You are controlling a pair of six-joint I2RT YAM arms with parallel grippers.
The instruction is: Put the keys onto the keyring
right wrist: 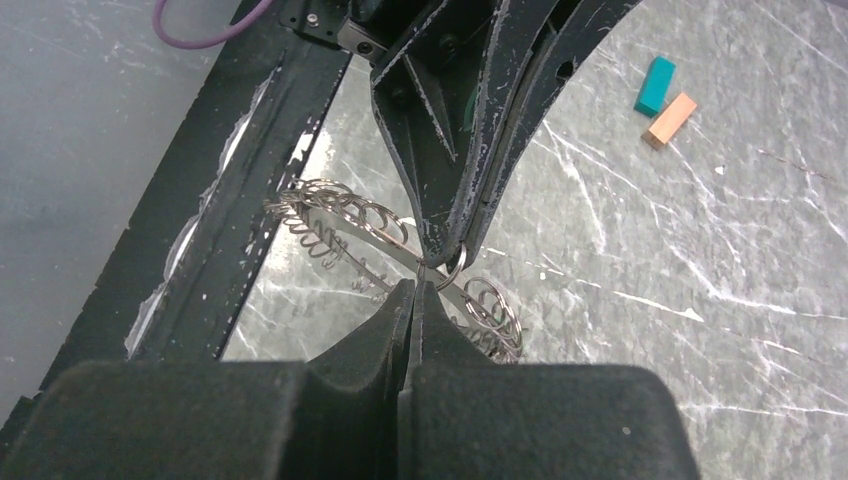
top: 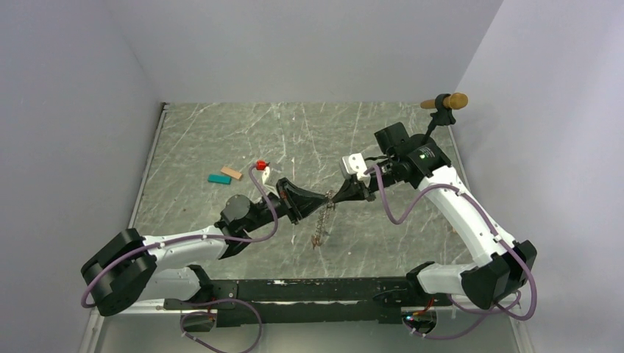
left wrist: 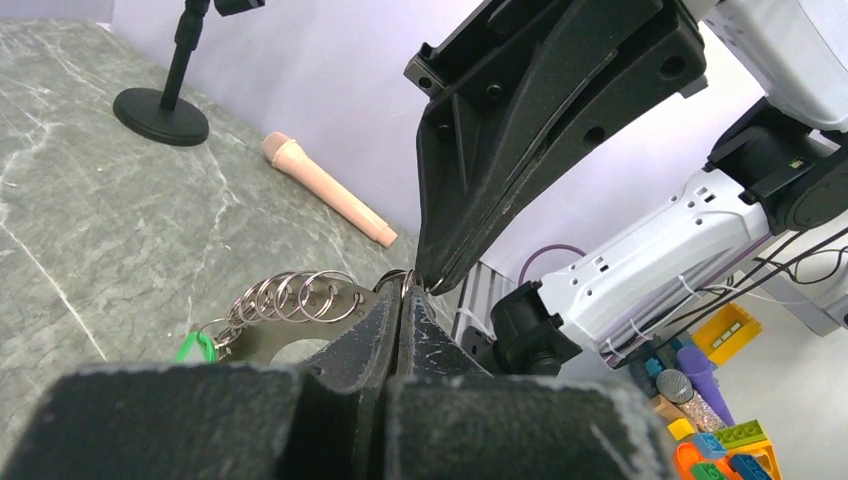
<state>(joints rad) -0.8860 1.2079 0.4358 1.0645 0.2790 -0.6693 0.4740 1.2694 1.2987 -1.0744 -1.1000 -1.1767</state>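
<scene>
Nearest me, the black mounting rail (top: pixel 309 290) carries both arm bases along the six o'clock edge. Reading from the left, a teal block (top: pixel 218 179) and a tan block (top: pixel 231 173) lie side by side at about ten o'clock of the table's middle, well apart from the action. Just right of them is a small red thing, though it is too small to tell what it is.

Next is the left gripper (top: pixel 322 198), fingers pressed together on the keyring (top: pixel 319 229), which dangles toward six o'clock below the pinch. The left wrist view shows its small split rings and a green key (left wrist: pixel 196 347) seemingly hanging on it. Tip to tip from three o'clock, the right gripper (top: pixel 340 194) pinches the keyring at nearly the same spot. A black stand (top: pixel 444 110) sits at two o'clock.

I'd judge this a regrasp or ring-opening step. Next, the left gripper must let go while the other steadies the ring.
</scene>
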